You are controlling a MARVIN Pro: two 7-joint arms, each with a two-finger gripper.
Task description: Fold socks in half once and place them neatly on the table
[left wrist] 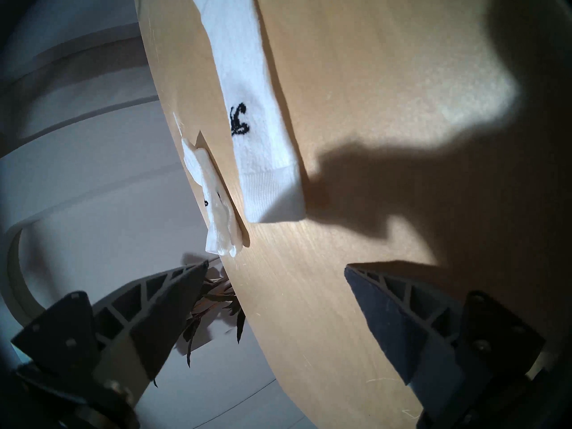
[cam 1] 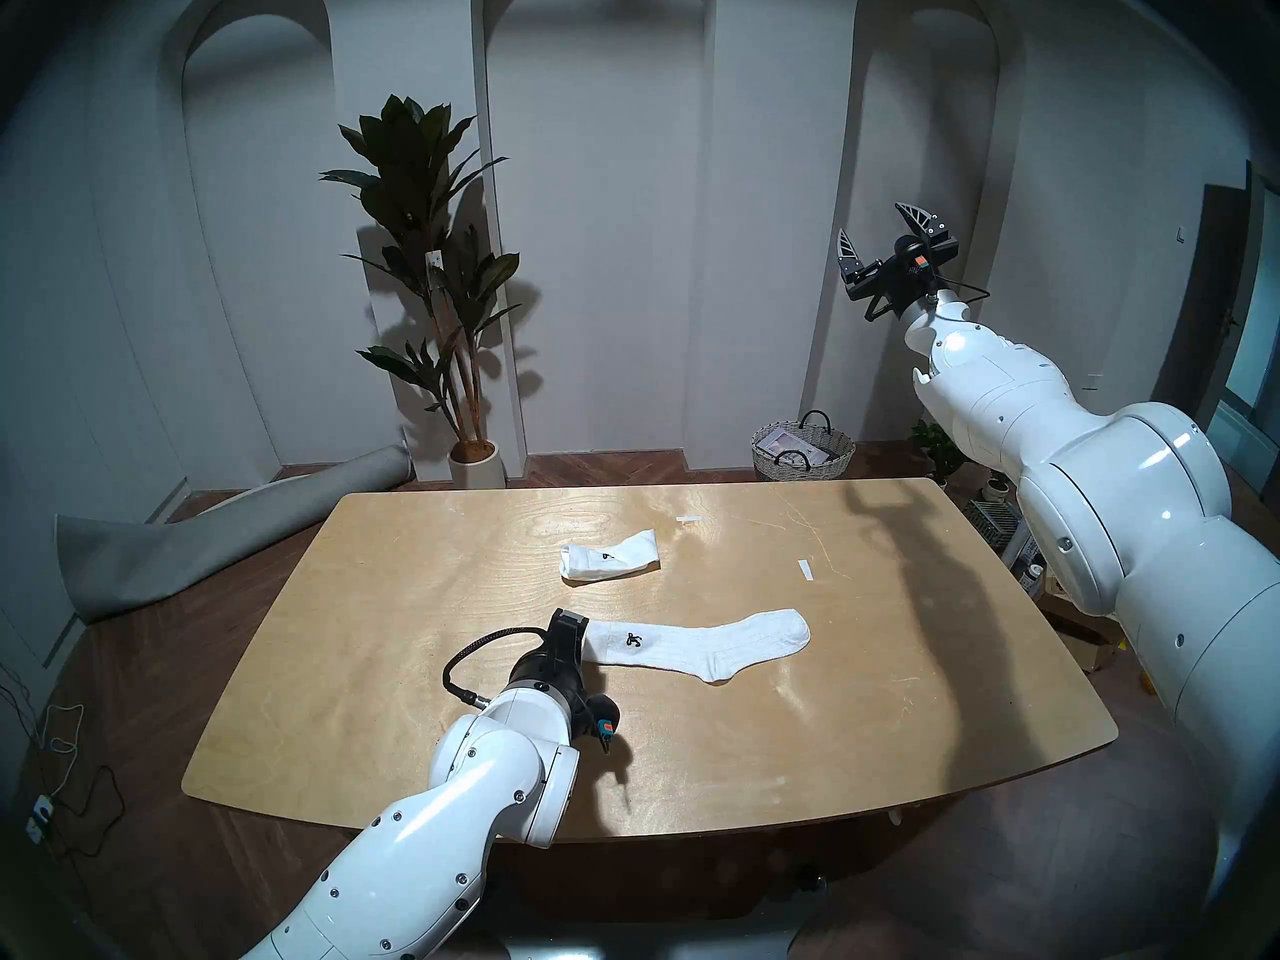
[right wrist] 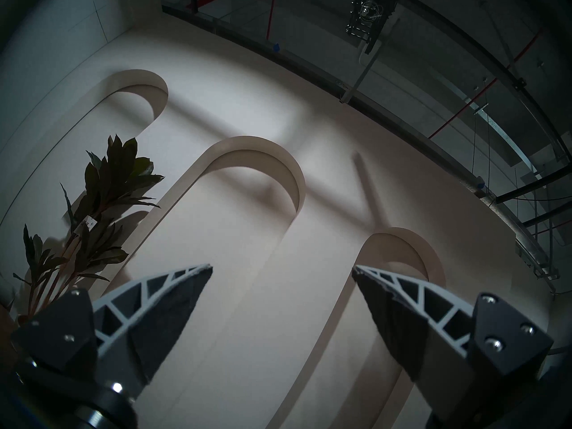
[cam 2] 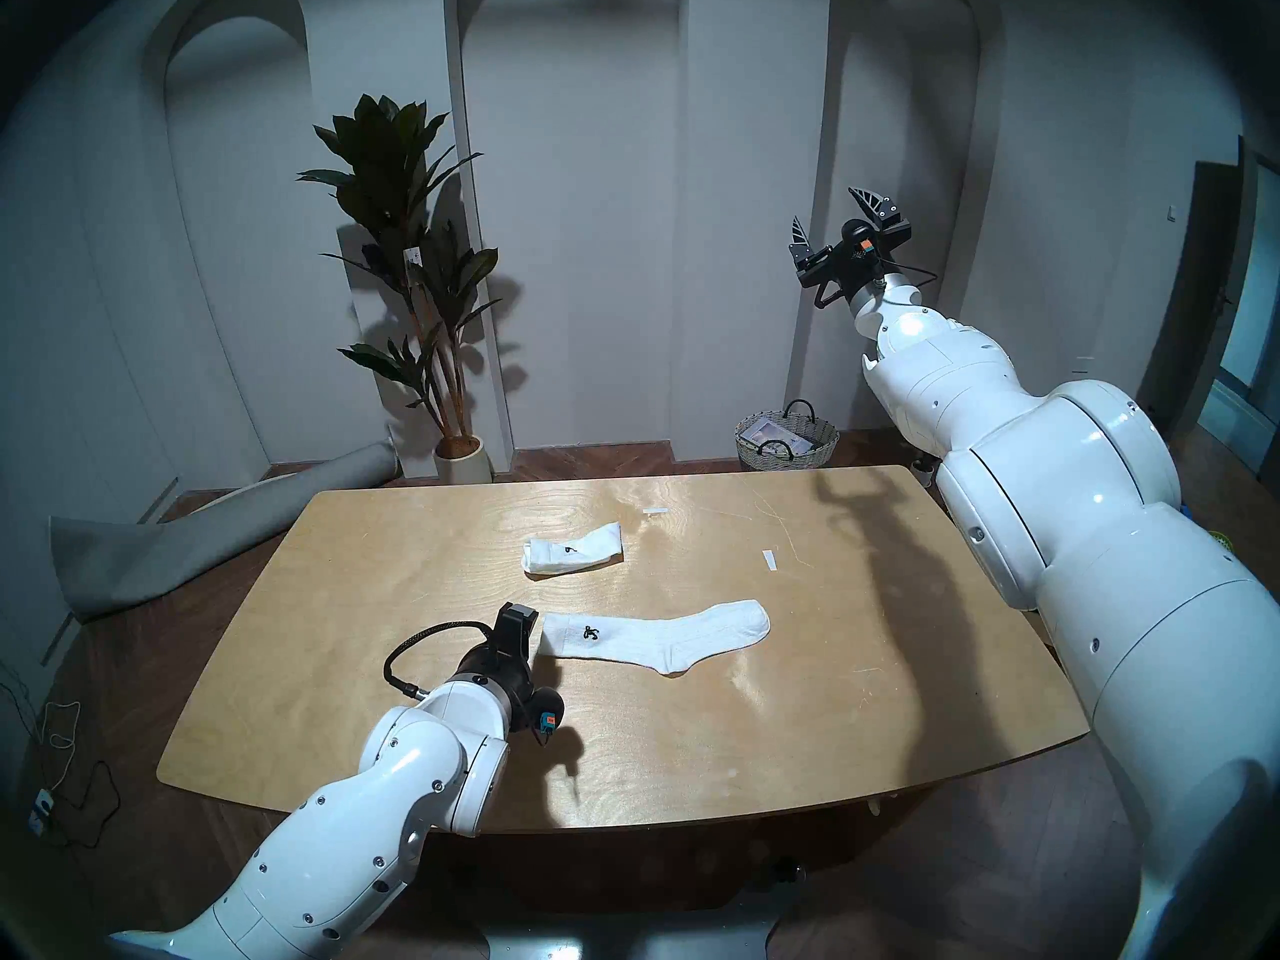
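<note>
On the near-left of the worktop [cam 1: 360,695], the left gripper [left wrist: 275,267] sits low beside the cuff end of the unfolded sock [cam 1: 699,643]. The left wrist view shows its jaws spread apart with nothing between them, and the cuff lies just ahead of the fingertips [left wrist: 198,270], apart from them. This sock lies flat and full length across the middle of the worktop, cuff to the left, toe to the right, heel toward the near edge, its black logo facing up.

Farther back, slightly left of centre, the folded sock [cam 1: 608,555] rests doubled over on itself, also logo up, and well apart from the flat one. That half of the task looks finished.

To the right of the folded sock, two small paper strips [cam 1: 803,569] lie on the bare wood, one toward the far edge and one further right.

At the far right, the right gripper [cam 1: 883,235] is raised high above the worktop, pointing at the wall. Its jaws stand wide apart and hold nothing.

By this reading the job is about half done: one sock folded and placed, and the second yet to be grasped, folded once and set down neatly. The left arm seems poised to take the cuff.
</note>
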